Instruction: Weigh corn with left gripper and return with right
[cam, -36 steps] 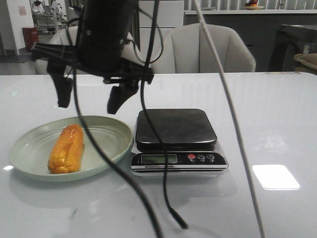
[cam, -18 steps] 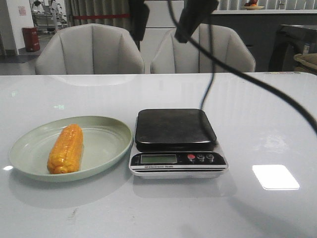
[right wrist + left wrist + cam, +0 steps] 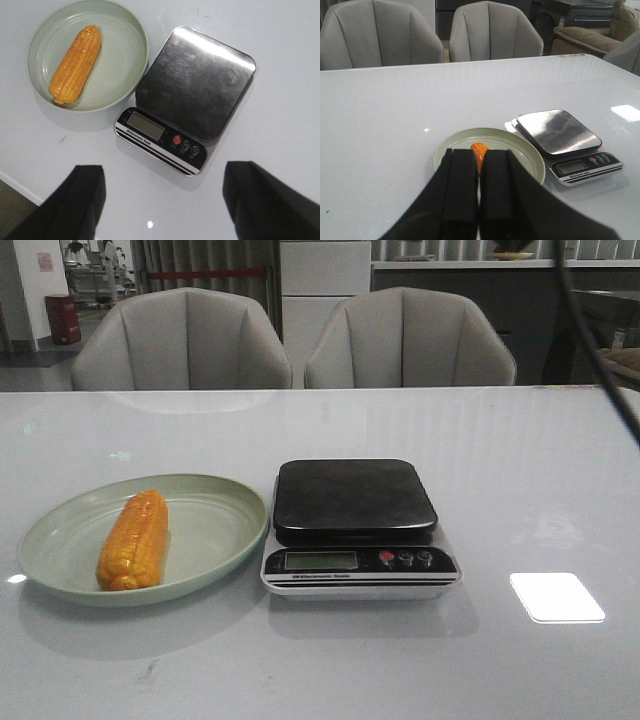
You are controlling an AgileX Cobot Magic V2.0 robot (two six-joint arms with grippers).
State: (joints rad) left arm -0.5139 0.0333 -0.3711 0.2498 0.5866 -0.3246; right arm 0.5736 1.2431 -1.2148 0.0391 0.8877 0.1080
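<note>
The corn (image 3: pixel 133 540) is lying in the plate (image 3: pixel 215 530) on the left part of the counter (image 3: pixel 540 470), off-centre toward the plate's left side. Its long axis is running near to far, with the narrower end pointing far. Nothing is gripping or touching it.

The scale (image 3: pixel 355 525) is sitting just right of the plate, its left edge close beside the plate rim. Its dark platform is carrying nothing. The display and three small buttons are facing the near edge.

The left gripper (image 3: pixel 479 192) is showing only in its wrist view. Its fingers (image 3: pixel 460 185) are nearly closed with a small gap between them and are gripping nothing. It is hanging above the counter, with the plate and corn beyond its tips.

The right gripper (image 3: pixel 162 200) is standing wide open, holding nothing, high above the counter and looking down on plate and scale.

Two chairs (image 3: pixel 180 340) are standing behind the far edge.
</note>
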